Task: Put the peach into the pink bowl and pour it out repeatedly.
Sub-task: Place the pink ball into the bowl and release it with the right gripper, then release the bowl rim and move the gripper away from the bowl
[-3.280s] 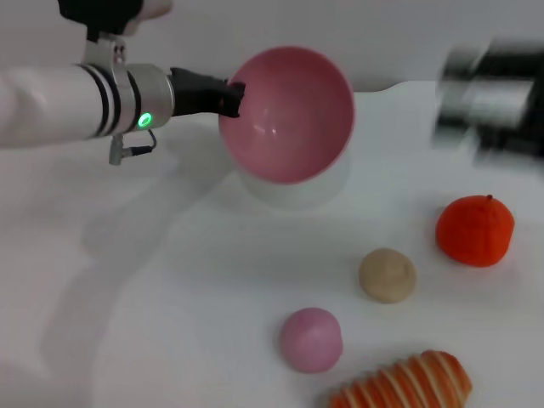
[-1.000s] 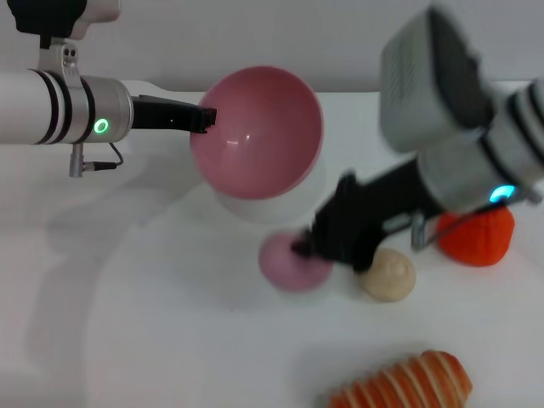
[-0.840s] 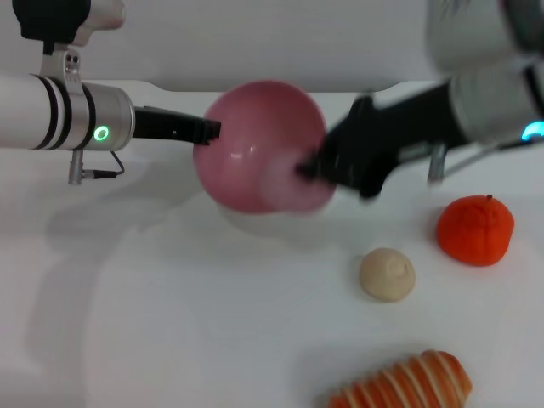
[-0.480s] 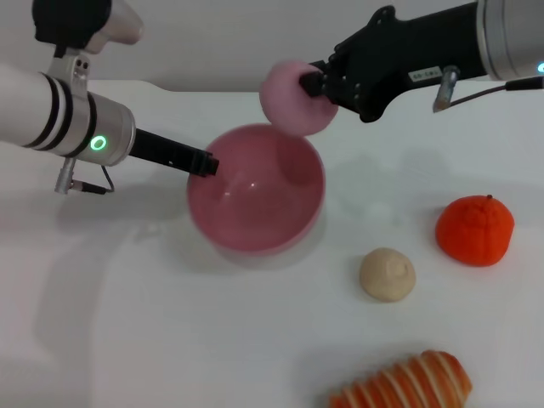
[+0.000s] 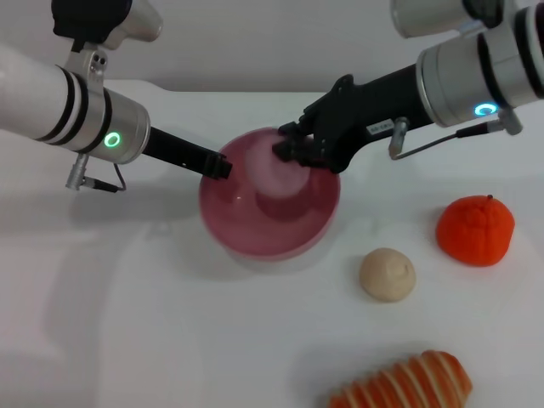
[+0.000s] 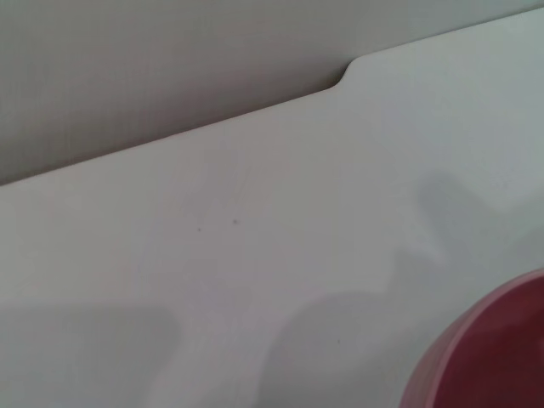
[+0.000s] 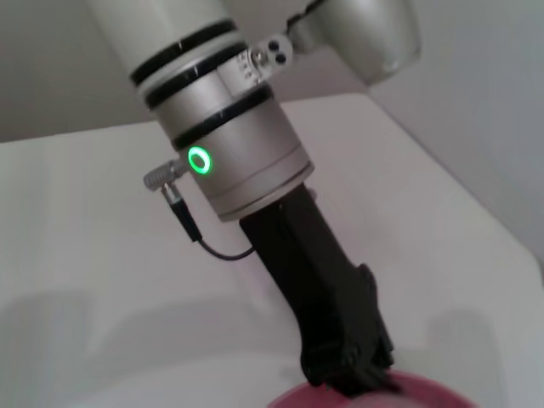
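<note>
White desk surface [image 5: 153, 323] carries the round, deep, glossy pink plastic bowl [image 5: 246, 234] near its middle, with the left gripper [image 5: 223, 167] clamped on the bowl's left rim. The right gripper [image 5: 287, 151] is over the bowl; its fingers grip nothing, and the small soft-pink rounded toy peach [image 5: 280, 180] sits within the bowl's opening just below it. The placing step appears nearly complete; pouring remains.
</note>
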Controlling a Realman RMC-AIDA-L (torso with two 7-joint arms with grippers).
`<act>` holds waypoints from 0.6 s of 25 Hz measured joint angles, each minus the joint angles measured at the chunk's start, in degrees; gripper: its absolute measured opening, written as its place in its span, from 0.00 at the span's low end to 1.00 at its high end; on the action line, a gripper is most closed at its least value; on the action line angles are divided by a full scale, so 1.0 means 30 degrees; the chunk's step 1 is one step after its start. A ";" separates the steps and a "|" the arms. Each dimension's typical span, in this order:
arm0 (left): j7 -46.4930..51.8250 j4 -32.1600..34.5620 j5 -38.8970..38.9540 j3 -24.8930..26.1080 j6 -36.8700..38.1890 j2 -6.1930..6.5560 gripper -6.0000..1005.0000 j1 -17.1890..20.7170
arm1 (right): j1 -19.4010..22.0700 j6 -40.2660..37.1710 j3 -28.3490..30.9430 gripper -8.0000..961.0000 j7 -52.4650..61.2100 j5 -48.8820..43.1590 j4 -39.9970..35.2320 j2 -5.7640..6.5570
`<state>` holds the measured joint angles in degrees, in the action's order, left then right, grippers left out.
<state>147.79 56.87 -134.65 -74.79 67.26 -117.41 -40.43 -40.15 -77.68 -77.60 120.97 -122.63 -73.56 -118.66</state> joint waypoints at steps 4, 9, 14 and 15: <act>0.0003 -0.0132 -0.0027 -0.0006 -0.0090 -0.0008 0.05 -0.0138 | -0.0020 0.0027 0.0021 0.23 -0.0029 -0.0017 0.0074 0.0002; -0.0022 -0.0207 -0.0031 -0.0022 -0.0153 -0.0021 0.05 -0.0166 | 0.0638 0.0366 0.0439 0.45 -0.0296 0.0187 -0.0558 -0.0027; 0.0162 -0.0402 -0.0032 0.0112 0.0264 0.0052 0.05 -0.0214 | 0.2212 0.0803 0.1689 0.50 -0.2465 0.2477 -0.1180 -0.0021; 0.0162 -0.0402 -0.0032 0.0112 0.0264 0.0052 0.05 -0.0214 | 0.2537 0.0761 0.2402 0.50 -0.3165 0.3350 -0.1055 0.0000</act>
<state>148.27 55.66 -134.75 -74.46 68.05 -117.25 -41.08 -32.53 -75.40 -70.39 111.47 -112.58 -76.72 -118.66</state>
